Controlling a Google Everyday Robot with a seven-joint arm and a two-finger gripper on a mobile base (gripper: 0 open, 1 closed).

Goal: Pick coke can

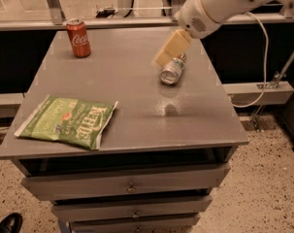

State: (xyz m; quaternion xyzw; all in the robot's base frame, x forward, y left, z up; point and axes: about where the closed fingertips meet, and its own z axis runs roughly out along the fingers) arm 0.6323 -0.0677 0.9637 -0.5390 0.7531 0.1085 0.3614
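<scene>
The coke can (78, 38) is red with white script and a silver top. It stands upright at the far left corner of the grey table (132, 81). My gripper (171, 47) hangs above the table's far right part, well to the right of the coke can. It is just left of and above a silver-green-white can (173, 69) that lies on its side. The white arm reaches in from the upper right.
A green chip bag (68, 121) lies flat at the front left of the table. The table has drawers below its front edge (129, 186). A white cable (263, 67) hangs at the right. A shoe (6, 223) shows at the bottom left on the floor.
</scene>
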